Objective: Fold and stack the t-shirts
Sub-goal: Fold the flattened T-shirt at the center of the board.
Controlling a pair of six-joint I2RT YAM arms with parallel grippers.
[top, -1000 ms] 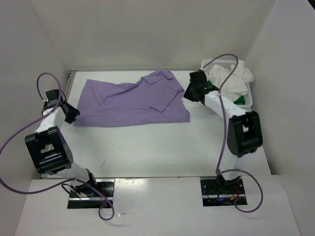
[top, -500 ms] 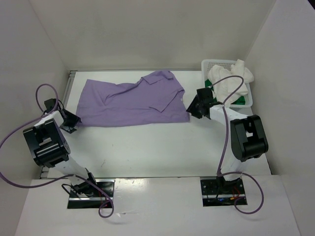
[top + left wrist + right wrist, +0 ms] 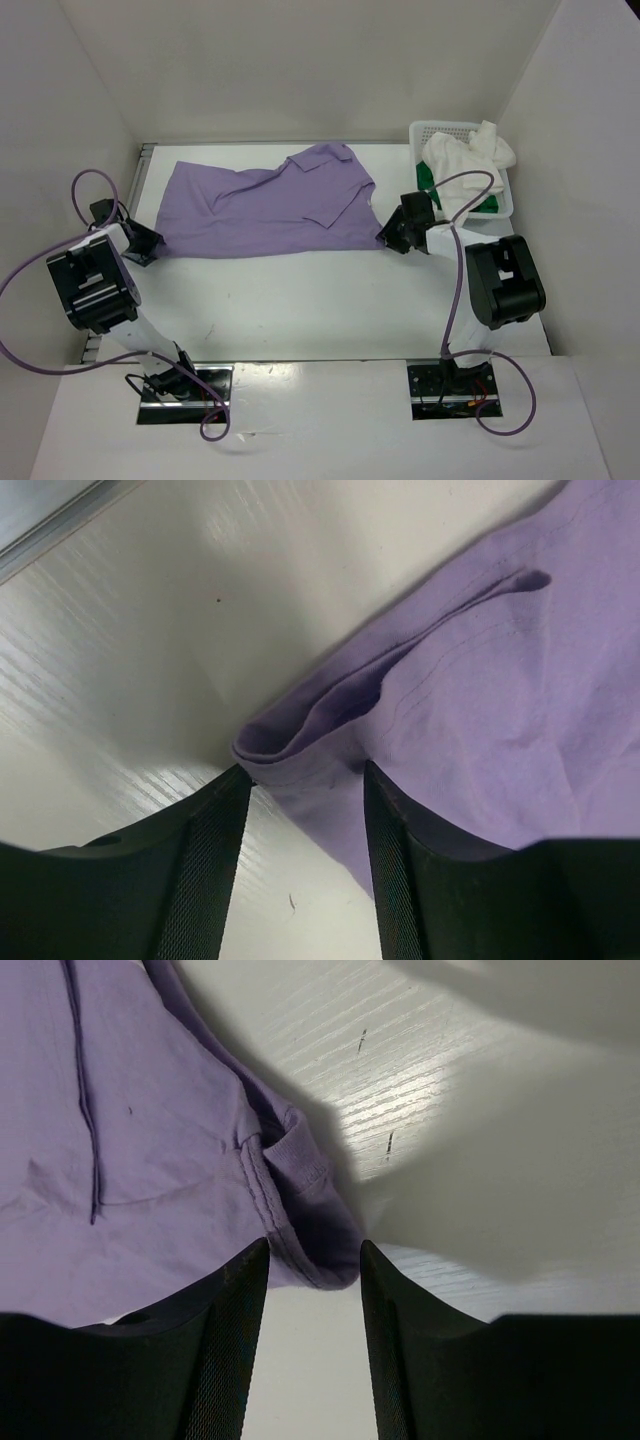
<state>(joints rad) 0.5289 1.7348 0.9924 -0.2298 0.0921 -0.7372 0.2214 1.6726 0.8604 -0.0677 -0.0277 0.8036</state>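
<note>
Holding everything: a white table, closed in by white walls on three sides.
lavender shirt: lay spread mostly flat across the far half of the table, left of the basket, wrinkled, with one part folded in over its upper middle.
basket: white perforated plastic, stood in the far right corner, apart from the lavender shirt.
white shirt: sat bunched up in the basket and rose over its rim at the far right.
green shirt: lay mostly buried under the white shirt; only slivers showed at the basket's left and near sides.
left gripper: was down low at the lavender shirt's near left corner, fingers spread, the curled corner lying between the tips and not pinched.
right gripper: was down low at the near right corner, fingers spread, the hemmed corner lying between them with bare table showing in the gap.
</note>
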